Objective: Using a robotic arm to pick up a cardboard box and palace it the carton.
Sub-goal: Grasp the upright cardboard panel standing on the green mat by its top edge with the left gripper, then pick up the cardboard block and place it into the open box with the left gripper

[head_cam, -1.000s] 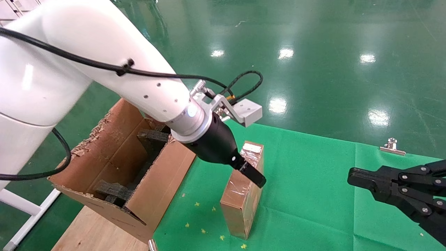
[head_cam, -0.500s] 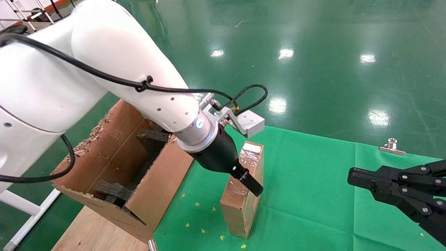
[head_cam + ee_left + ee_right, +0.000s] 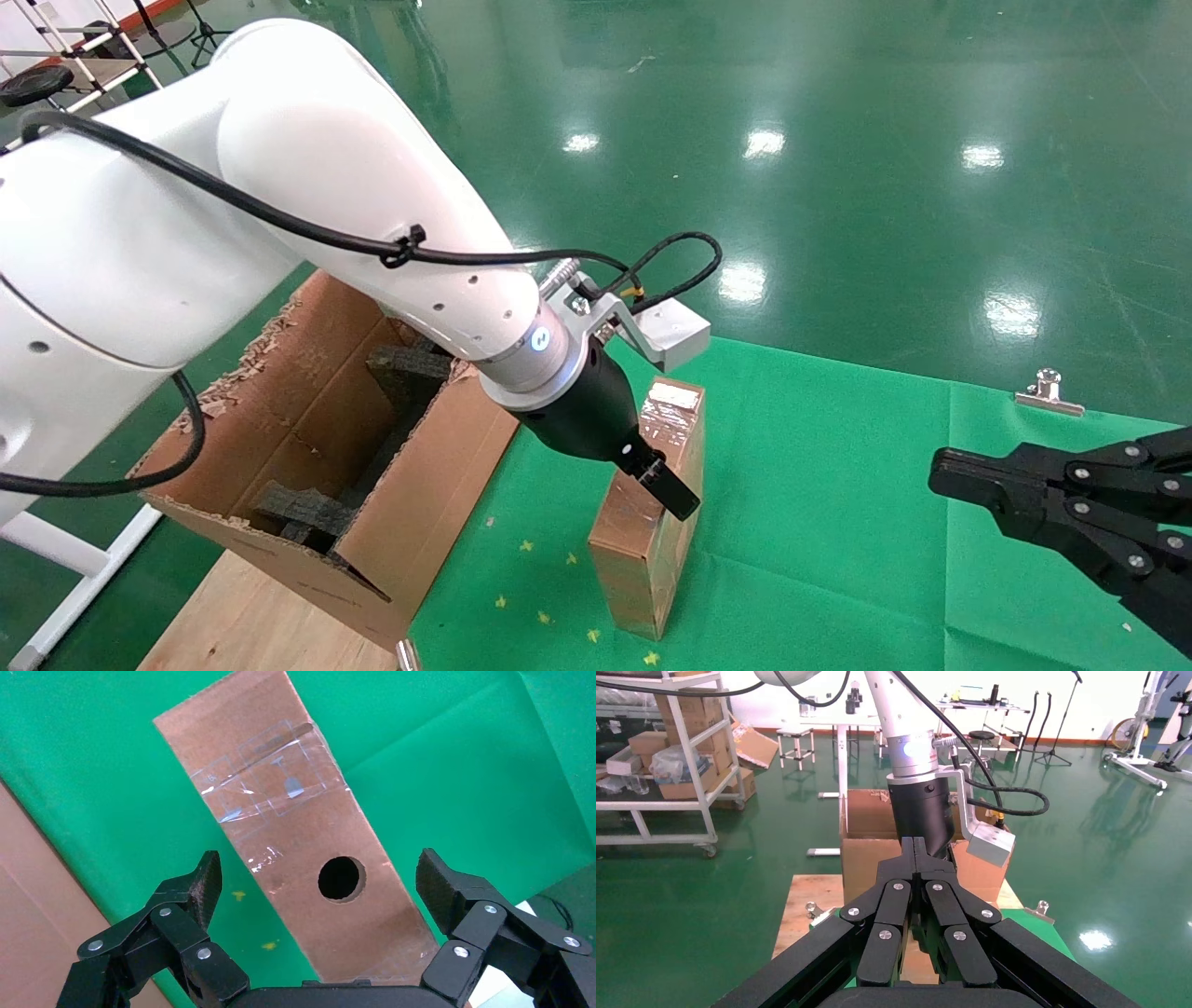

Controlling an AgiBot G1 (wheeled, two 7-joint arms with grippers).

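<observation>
The cardboard box [image 3: 643,550] stands on its narrow side on the green cloth, slim, brown and taped. Its top side with a round hole [image 3: 341,878] faces my left wrist camera. My left gripper [image 3: 656,480] on the white robotic arm [image 3: 279,205] hangs just over that top side, open. Its two fingertips [image 3: 204,885] straddle the box without touching it. The carton [image 3: 438,485], large with a torn rim, stands to the left of the box. My right gripper [image 3: 941,466] rests shut at the right, away from the box.
Black foam blocks [image 3: 410,368] sit inside the carton. A silver clip [image 3: 1049,391] holds the cloth's far edge. Bare wooden board [image 3: 251,615] shows in front of the carton. The glossy green floor lies beyond the table.
My left arm has come down and a little nearer, bringing the open gripper lower over the box's top. The box and the right gripper have not moved.
</observation>
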